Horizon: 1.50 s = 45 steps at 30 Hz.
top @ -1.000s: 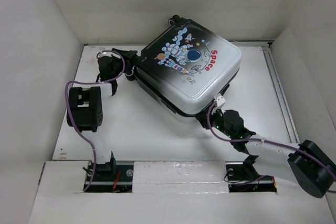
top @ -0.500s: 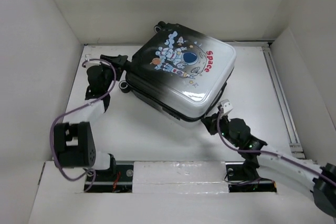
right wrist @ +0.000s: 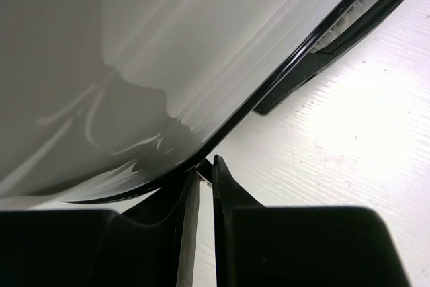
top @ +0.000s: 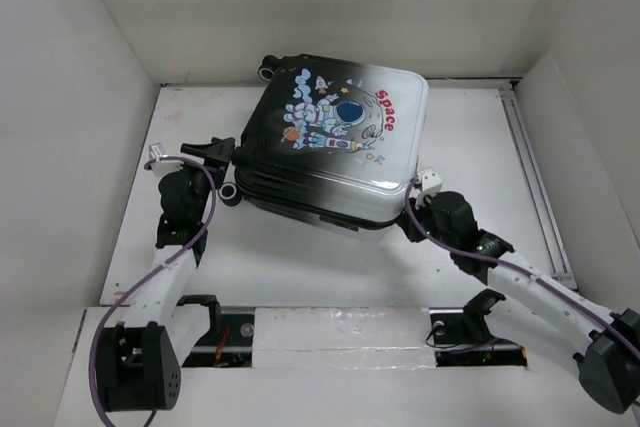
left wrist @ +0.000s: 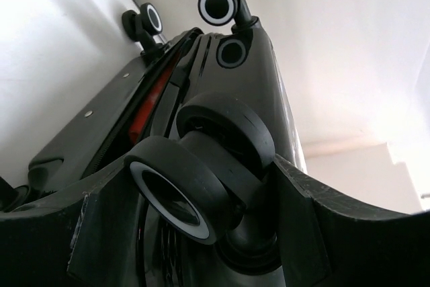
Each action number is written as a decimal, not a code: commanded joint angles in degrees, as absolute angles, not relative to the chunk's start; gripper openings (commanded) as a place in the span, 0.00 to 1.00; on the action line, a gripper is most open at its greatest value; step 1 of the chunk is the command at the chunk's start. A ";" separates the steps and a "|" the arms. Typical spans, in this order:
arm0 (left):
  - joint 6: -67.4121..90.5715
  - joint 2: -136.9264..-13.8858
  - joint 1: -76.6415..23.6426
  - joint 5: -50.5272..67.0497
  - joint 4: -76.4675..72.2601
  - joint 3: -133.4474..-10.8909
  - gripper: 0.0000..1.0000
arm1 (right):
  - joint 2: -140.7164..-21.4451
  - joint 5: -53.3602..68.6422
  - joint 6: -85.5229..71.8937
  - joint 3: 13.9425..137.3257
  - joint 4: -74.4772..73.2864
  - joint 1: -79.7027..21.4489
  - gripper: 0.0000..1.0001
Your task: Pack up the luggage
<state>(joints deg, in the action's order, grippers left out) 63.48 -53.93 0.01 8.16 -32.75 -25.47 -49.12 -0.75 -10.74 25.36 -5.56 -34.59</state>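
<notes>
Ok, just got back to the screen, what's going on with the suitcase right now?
Both arms are on the luggage, which lies flat on the table with its astronaut side up and its lid down. The left claw is closed around a caster wheel at the case's left end. The right claw, fingers almost together, sits at the seam on the near right corner. Whether it pinches anything there is unclear.
</notes>
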 commanded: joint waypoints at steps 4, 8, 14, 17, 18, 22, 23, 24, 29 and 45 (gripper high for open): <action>57.74 -47.02 -1.67 10.72 -35.77 -23.20 0.00 | -41.94 7.83 -13.70 28.57 -4.73 -44.19 0.00; 57.22 -46.49 -1.67 9.77 -35.25 -22.07 0.00 | -40.08 7.47 -14.85 30.05 -16.95 -52.01 0.00; 57.22 -46.49 1.31 5.63 -35.24 -22.76 0.00 | -33.59 7.29 -18.10 31.29 -23.03 -55.63 0.00; 57.74 -49.74 1.32 3.25 -36.82 -22.76 0.00 | -32.52 0.46 -19.16 31.54 -22.24 -55.63 0.00; 58.35 -52.01 1.32 3.25 -37.52 -23.29 0.00 | -32.52 -0.78 -19.16 32.42 -21.45 -55.63 0.00; 60.73 -54.66 1.32 8.08 -42.88 -20.92 0.00 | -38.39 2.52 -12.41 36.99 -14.34 -45.30 0.00; 60.73 -54.67 0.80 8.78 -43.50 -20.40 0.00 | -40.15 10.21 -11.09 39.26 -11.72 -37.35 0.00; 60.21 -54.67 0.18 8.79 -43.51 -20.39 0.00 | -41.91 14.46 -10.03 40.33 -10.38 -32.92 0.00; 58.18 -52.13 -2.90 9.48 -42.71 -18.38 0.00 | -55.52 31.00 -7.21 47.88 -3.26 -10.49 0.00; 58.97 -51.50 -2.90 13.36 -46.75 -14.68 0.00 | -39.31 15.66 -13.96 26.46 -10.63 -30.39 0.00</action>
